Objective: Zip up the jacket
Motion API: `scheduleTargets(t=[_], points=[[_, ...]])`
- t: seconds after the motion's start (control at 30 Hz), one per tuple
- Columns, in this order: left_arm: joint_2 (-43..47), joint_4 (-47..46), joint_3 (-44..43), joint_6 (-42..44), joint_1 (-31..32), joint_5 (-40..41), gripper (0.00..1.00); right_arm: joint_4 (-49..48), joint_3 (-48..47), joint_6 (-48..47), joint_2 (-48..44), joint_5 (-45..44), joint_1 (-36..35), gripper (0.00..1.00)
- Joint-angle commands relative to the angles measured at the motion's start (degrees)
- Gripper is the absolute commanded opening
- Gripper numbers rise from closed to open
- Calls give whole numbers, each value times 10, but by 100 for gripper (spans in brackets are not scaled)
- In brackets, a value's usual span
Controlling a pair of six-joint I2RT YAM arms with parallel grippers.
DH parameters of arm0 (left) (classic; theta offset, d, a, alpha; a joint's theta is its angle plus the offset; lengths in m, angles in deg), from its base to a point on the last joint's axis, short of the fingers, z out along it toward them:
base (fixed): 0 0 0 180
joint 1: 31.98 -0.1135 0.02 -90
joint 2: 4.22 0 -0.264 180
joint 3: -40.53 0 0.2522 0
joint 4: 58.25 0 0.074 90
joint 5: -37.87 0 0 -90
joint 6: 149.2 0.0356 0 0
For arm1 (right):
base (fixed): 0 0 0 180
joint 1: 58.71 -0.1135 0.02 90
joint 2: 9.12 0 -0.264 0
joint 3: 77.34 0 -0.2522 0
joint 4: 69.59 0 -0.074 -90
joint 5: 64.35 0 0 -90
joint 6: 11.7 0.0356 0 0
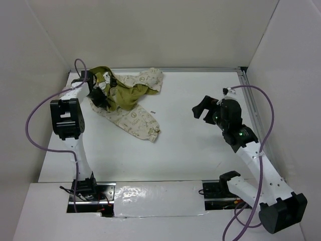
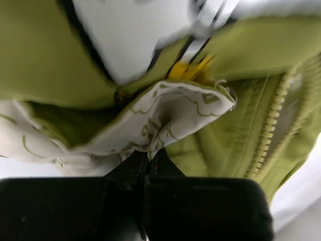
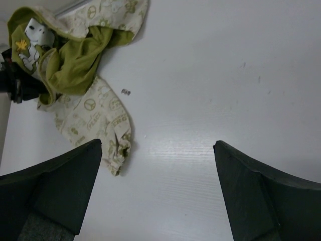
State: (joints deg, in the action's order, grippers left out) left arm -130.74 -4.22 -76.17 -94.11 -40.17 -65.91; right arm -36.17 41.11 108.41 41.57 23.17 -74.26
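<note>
The jacket (image 1: 131,103) lies crumpled at the table's back left, cream with olive print, its green lining turned outward and one sleeve trailing toward the middle. My left gripper (image 1: 96,96) is at the jacket's left side. In the left wrist view it (image 2: 147,161) is shut on a fold of the cream printed fabric (image 2: 170,113), and the pale zipper teeth (image 2: 271,134) run along the green lining to the right. My right gripper (image 1: 203,111) hangs open over bare table well to the right of the jacket (image 3: 83,75), with nothing between its fingers (image 3: 158,145).
A tiny dark scrap (image 1: 153,111) lies on the table just right of the sleeve. A metal rail (image 1: 252,115) runs along the table's right edge, with white walls on three sides. Foil tape (image 1: 155,193) covers the near edge between the arm bases.
</note>
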Motion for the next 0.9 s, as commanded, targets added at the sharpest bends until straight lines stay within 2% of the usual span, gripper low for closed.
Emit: scheduleTargets(t=[0.0, 0.17, 0.23, 0.27, 0.37, 0.4, 0.43, 0.47, 0.5, 0.53, 0.63, 0.77, 0.87], points=[[106, -18, 92, -35, 30, -37, 0, -30, 11, -12, 9, 9, -35, 100], [299, -104, 334, -79, 136, -94, 0, -35, 20, -12, 55, 3, -99, 100], [348, -136, 414, -110, 209, -123, 0, -22, 13, 4, 77, -36, -108, 100], [395, -157, 438, -118, 267, -140, 0, -11, 8, 13, 86, -67, -112, 100], [457, -157, 470, -124, 365, -152, 1, -6, 4, 21, 85, -99, -111, 100], [468, -144, 464, -124, 432, -142, 20, -7, 6, 22, 82, -103, -110, 100], [483, -110, 442, -112, 464, -119, 43, -11, 6, 25, 78, -110, -107, 100], [490, -94, 427, -111, 509, -108, 71, -16, 9, 28, 70, -116, -106, 100], [498, -76, 399, -108, 524, -95, 99, -21, 9, 28, 67, -120, -104, 100], [513, -43, 385, -107, 539, -78, 99, -28, 9, 25, 66, -116, -97, 100], [546, -6, 346, -115, 540, 28, 99, -32, -1, 28, 76, -106, -88, 100], [541, 18, 276, -98, 410, 82, 99, -36, -47, 10, 145, -68, -84, 100], [487, 24, 206, -52, 325, 68, 99, -35, -101, -14, 218, -55, -81, 100]])
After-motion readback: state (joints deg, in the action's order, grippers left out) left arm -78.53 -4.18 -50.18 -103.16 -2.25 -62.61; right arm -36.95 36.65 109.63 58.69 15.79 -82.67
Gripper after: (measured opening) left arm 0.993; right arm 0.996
